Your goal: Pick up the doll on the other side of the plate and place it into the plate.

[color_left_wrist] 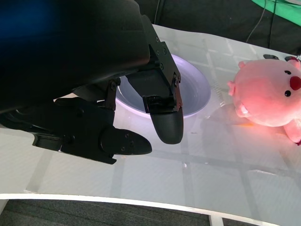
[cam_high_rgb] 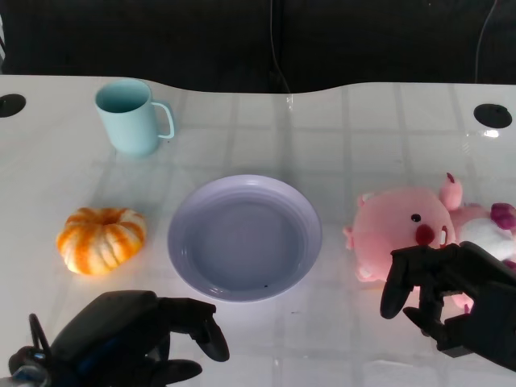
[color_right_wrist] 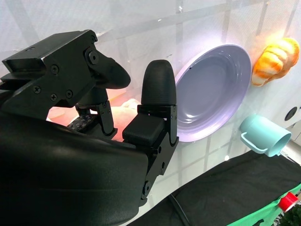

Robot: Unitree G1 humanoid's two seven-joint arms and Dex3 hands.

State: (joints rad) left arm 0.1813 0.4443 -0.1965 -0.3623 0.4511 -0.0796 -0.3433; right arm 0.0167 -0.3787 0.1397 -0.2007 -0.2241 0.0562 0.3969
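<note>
Though plush, round pink doll (cam_high_rgb: 403, 231)

Glossy white table (cam_high_rgb: 363, 121) against a dark black backdrop (cam_high_rgb: 242, 36).

Item count on the white table (cam_high_rgb: 339, 145):
- One pink plush pig doll (cam_high_rgb: 403, 234).
- One round lavender plate (cam_high_rgb: 244, 237).
- One orange-and-white striped pumpkin-shaped toy (cam_high_rgb: 101, 239).
- One pale teal handled mug (cam_high_rgb: 131, 118).
- Two black robot hands: one left hand (cam_high_rgb: 129, 334), one right hand (cam_high_rgb: 455, 294).
</note>
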